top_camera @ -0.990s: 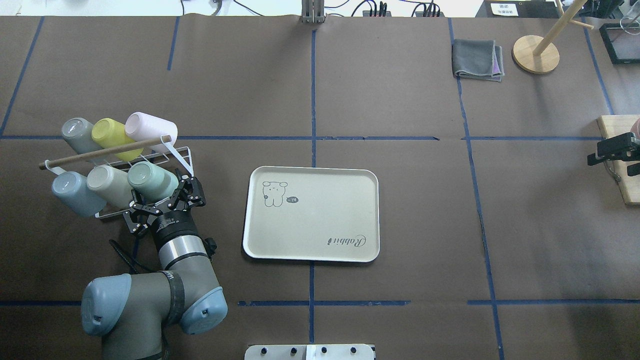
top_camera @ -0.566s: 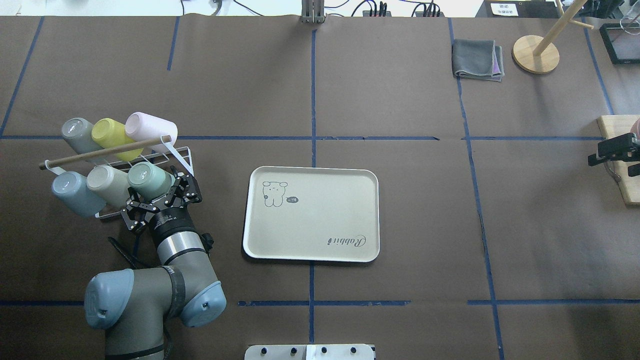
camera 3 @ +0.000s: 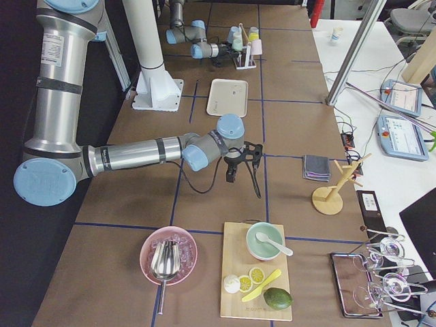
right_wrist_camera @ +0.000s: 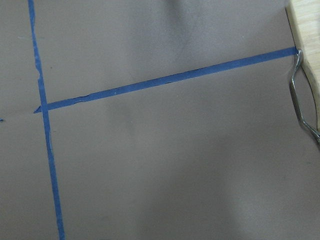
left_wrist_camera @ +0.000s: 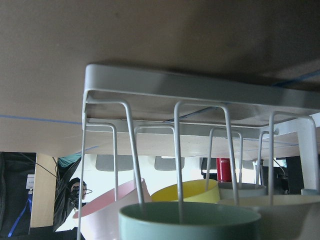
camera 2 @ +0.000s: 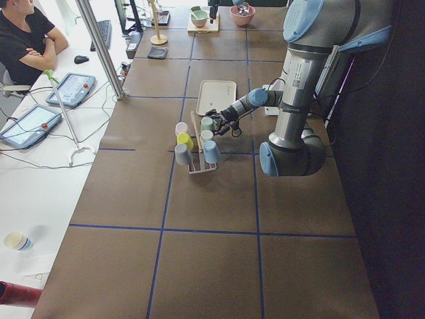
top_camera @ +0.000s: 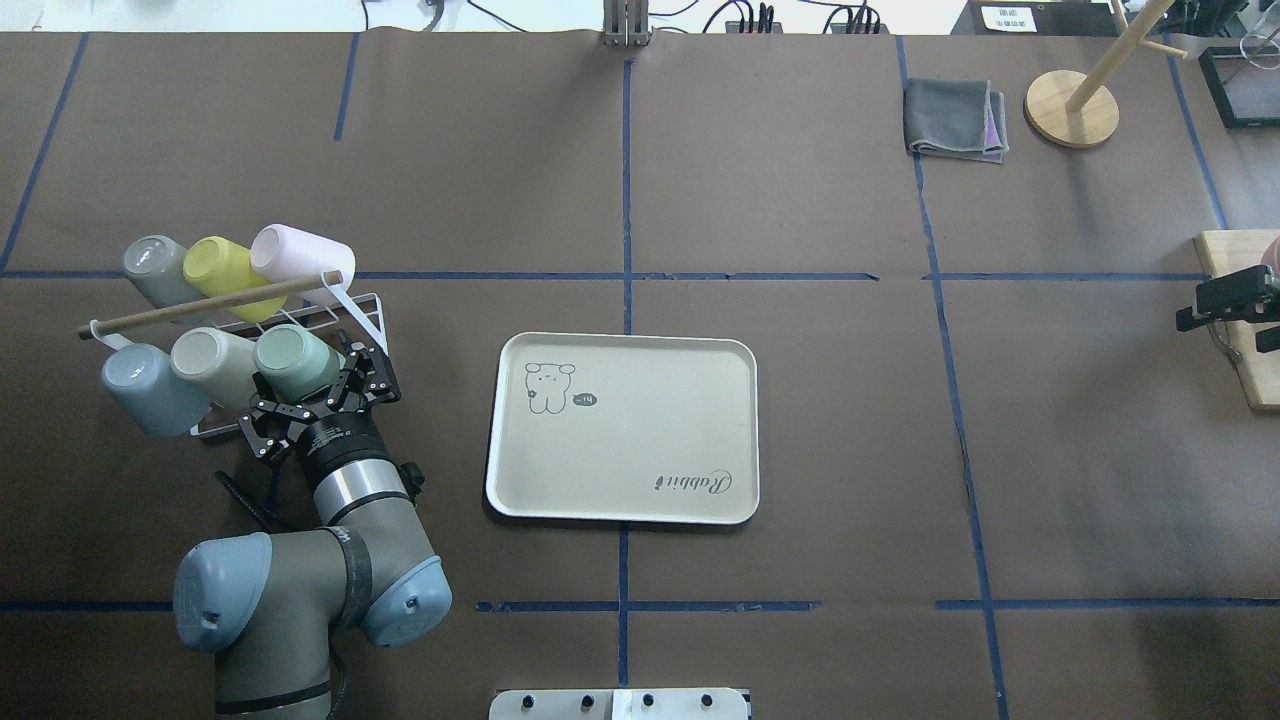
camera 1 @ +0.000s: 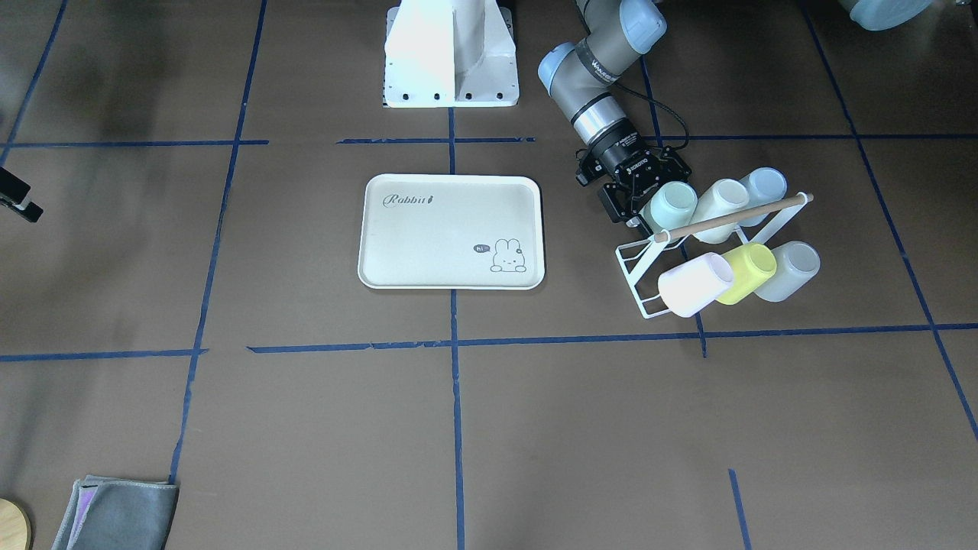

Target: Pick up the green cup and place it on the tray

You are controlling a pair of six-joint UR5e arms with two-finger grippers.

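The green cup (top_camera: pixel 293 361) is a pale mint tumbler lying tilted on the white wire rack (top_camera: pixel 366 304), at the rack's corner nearest the tray. My left gripper (top_camera: pixel 322 405) comes at it from the robot's side, and its fingers straddle the cup's mouth end and are still wide open. From across the table, the green cup (camera 1: pixel 669 205) sits right against the left gripper (camera 1: pixel 636 197). In the left wrist view, the green cup's rim (left_wrist_camera: pixel 190 219) fills the bottom edge, with no fingers showing. The cream tray (top_camera: pixel 640 440) lies flat to the right. My right gripper (top_camera: pixel 1240 318) hangs open at the far right.
The rack also holds blue (top_camera: pixel 140 385), beige (top_camera: pixel 205 362), grey (top_camera: pixel 155 265), yellow (top_camera: pixel 225 265) and pink (top_camera: pixel 295 255) cups. A folded grey cloth (top_camera: pixel 955 118) and a wooden stand (top_camera: pixel 1070 108) sit far right. A wooden board (top_camera: pixel 1228 262) lies by the right gripper. A person (camera 2: pixel 26 40) sits beyond the table.
The left arm has edged forward slightly toward the rack. The green cup has tilted and shifted a little with it, and the neighbouring beige and blue cups have nudged left. The right arm has not moved.
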